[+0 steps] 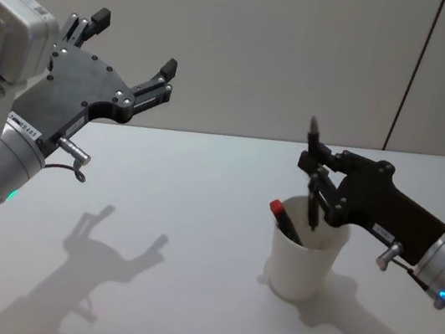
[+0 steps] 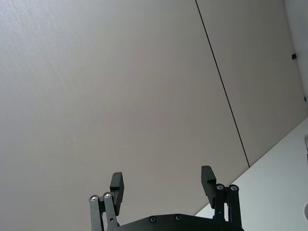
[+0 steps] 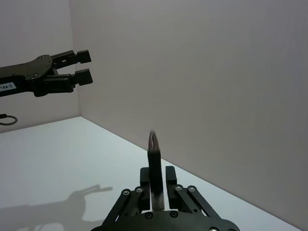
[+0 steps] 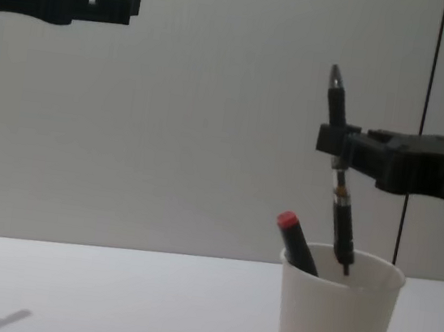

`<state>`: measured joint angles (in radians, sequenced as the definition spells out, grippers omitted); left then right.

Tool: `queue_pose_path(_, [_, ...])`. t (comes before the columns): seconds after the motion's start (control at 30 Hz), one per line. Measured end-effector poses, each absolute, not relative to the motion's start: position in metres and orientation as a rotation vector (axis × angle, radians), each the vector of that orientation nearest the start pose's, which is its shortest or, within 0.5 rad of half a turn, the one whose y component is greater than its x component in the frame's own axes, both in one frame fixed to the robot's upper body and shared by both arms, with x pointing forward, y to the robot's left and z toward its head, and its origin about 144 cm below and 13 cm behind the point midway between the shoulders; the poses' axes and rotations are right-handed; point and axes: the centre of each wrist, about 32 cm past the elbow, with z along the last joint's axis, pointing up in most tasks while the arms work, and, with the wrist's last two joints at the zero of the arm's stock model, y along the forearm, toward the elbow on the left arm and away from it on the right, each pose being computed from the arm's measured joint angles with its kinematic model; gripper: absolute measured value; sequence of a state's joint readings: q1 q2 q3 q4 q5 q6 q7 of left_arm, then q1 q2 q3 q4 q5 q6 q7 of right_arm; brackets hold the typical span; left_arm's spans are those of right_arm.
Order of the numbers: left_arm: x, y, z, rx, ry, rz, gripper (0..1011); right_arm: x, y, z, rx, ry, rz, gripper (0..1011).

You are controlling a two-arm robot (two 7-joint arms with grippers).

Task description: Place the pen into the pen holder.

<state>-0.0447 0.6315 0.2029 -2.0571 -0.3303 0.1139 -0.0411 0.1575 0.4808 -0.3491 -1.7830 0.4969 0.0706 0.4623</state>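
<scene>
The pen holder is a white paper cup standing at the right of the white table. A dark pen with a red cap leans inside it. My right gripper is shut on a black pen, held nearly upright above the cup, its lower tip just inside the rim. My left gripper hangs open and empty, raised high at the left, far from the cup.
The white table stretches out around the cup. A pale wall with a dark vertical seam stands behind it. The left arm's shadow lies on the table at the left.
</scene>
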Motion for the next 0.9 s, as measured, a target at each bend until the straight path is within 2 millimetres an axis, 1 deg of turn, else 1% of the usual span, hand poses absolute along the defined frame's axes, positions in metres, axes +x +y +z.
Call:
queue_pose_path(0.07, [0.4281, 0.2675, 1.2979, 0.012, -0.405, 1.130, 1001, 0.4718, -0.2360, 1.2340, 0.062, -0.089, -0.696, 187])
queue_pose_path(0.1, [0.4281, 0.2674, 1.2979, 0.012, -0.405, 1.130, 1001, 0.4718, -0.2357, 1.2338, 0.062, -0.089, -0.696, 242])
queue_pose_path(0.13, [0.4281, 0.2674, 1.2979, 0.012, -0.405, 1.130, 1001, 0.4719, -0.2356, 1.2335, 0.061, -0.089, -0.695, 261])
queue_pose_path(0.2, [0.4281, 0.2674, 1.2979, 0.012, -0.405, 1.130, 1001, 0.4721, -0.2353, 1.2329, 0.060, -0.089, -0.694, 336])
queue_pose_path(0.27, [0.4281, 0.2674, 1.2979, 0.012, -0.405, 1.130, 1001, 0.4722, -0.2352, 1.2325, 0.059, -0.089, -0.693, 379])
queue_pose_path(0.33, [0.4281, 0.2674, 1.2979, 0.012, -0.405, 1.130, 1001, 0.4723, -0.2349, 1.2320, 0.058, -0.088, -0.692, 462])
queue_pose_path(0.43, [0.4281, 0.2674, 1.2979, 0.012, -0.405, 1.130, 1001, 0.4724, -0.2347, 1.2316, 0.058, -0.088, -0.690, 539])
queue_pose_path(0.47, [0.4281, 0.2674, 1.2979, 0.012, -0.405, 1.130, 1001, 0.4724, -0.2345, 1.2314, 0.057, -0.088, -0.690, 600])
queue_pose_path(0.53, [0.4281, 0.2674, 1.2979, 0.012, -0.405, 1.130, 1001, 0.4725, -0.2344, 1.2312, 0.057, -0.088, -0.689, 641])
queue_pose_path(0.6, [0.4281, 0.2674, 1.2979, 0.012, -0.405, 1.130, 1001, 0.4726, -0.2343, 1.2311, 0.056, -0.088, -0.689, 719])
queue_pose_path(0.73, [0.4281, 0.2674, 1.2979, 0.012, -0.405, 1.130, 1001, 0.4726, -0.2343, 1.2309, 0.056, -0.088, -0.689, 806])
queue_pose_path(0.8, [0.4281, 0.2674, 1.2979, 0.012, -0.405, 1.130, 1001, 0.4727, -0.2343, 1.2310, 0.056, -0.088, -0.688, 884])
queue_pose_path(0.9, [0.4281, 0.2674, 1.2979, 0.012, -0.405, 1.130, 1001, 0.4719, -0.2341, 1.2341, 0.058, -0.099, -0.687, 968])
